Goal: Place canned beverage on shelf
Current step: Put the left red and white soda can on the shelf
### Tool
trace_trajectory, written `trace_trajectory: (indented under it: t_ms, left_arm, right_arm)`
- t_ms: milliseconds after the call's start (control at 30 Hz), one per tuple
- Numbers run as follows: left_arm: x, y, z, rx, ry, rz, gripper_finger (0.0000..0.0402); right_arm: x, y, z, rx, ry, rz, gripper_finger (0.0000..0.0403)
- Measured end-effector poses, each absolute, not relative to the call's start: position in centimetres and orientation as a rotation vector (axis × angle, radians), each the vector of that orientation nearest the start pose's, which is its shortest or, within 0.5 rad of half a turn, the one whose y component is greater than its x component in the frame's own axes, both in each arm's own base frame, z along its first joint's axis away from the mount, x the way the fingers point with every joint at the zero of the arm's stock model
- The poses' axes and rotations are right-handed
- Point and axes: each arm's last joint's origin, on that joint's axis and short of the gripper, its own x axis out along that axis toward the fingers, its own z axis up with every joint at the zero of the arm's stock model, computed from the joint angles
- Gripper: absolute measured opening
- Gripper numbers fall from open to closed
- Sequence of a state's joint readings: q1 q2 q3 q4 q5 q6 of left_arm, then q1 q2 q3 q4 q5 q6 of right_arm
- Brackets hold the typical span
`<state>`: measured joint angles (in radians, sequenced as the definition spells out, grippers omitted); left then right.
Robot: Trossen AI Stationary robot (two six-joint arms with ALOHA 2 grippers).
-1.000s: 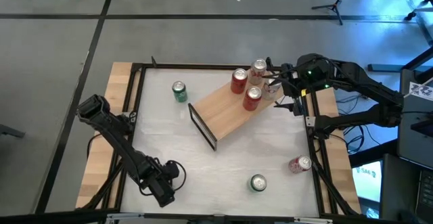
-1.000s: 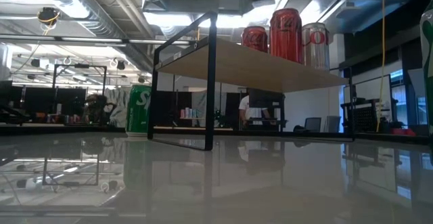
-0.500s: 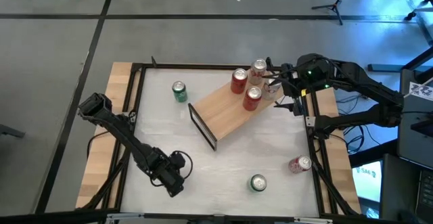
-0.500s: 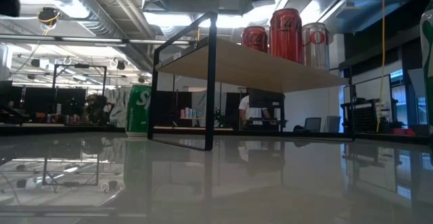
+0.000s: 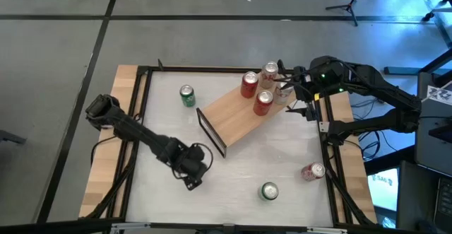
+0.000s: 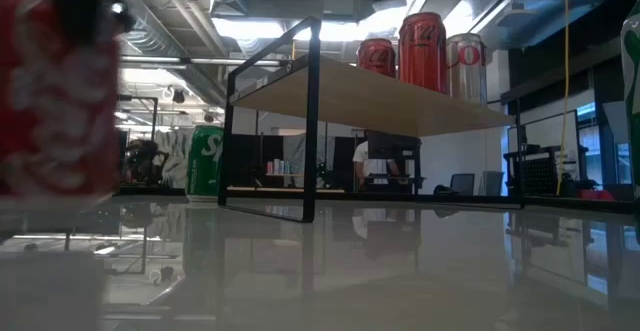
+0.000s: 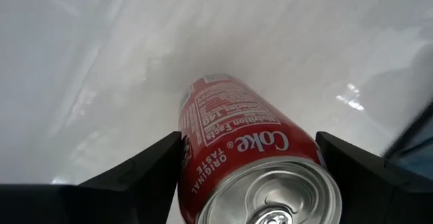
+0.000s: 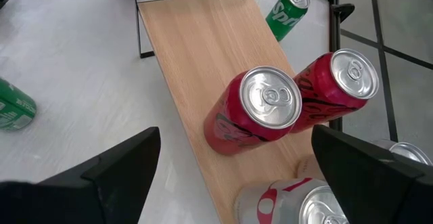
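Carrying a red cola can pinched upright between the left gripper jaws over the counter toward the shelf. Needs height first (plank sits raised), then the bare near end. Right gripper spread wide, hovering above four shelved cans.

Red Coke can sits upright between the left gripper's fingers, seemingly just clear of the white tabletop. Light-wood shelf with black frame ends stands diagonally, four cans upright at its far end.
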<state>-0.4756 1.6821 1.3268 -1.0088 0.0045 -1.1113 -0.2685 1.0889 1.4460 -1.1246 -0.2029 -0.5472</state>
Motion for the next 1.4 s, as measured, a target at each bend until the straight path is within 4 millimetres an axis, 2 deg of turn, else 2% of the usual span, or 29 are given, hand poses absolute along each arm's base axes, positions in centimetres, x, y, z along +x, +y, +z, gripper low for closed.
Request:
trace_trajectory:
  t_ms: [133, 367, 633, 800, 1000, 1400]
  left_arm:
    - [29.4, -13.2, 26.3, -0.595, 1.359, 0.355, 0.0289]
    - [30.8, -10.6, 31.4, -0.654, 1.304, 0.307, 0.0289]
    - [32.0, -7.4, 37.5, -0.801, 1.142, 0.234, 0.0289]
    - [32.2, -5.0, 40.2, -0.847, 1.026, 0.24, 0.0289]
    - [32.3, -1.6, 41.5, -0.845, 0.946, 0.271, 0.0289]
    - [32.0, 5.8, 41.4, -0.72, 0.881, 0.35, 0.0289]
  right_arm:
    - [17.1, -4.1, 41.3, -0.342, 0.738, 0.142, 0.0379]
    - [17.1, -4.1, 41.3, -0.342, 0.738, 0.142, 0.0379]
    - [17.1, -4.1, 41.3, -0.342, 0.738, 0.143, 0.0379]
    - [17.1, -4.1, 41.3, -0.342, 0.738, 0.143, 0.0379]
    - [17.1, -4.1, 41.3, -0.342, 0.738, 0.142, 0.0379]
    - [17.1, -4.1, 41.3, -0.342, 0.738, 0.143, 0.0379]
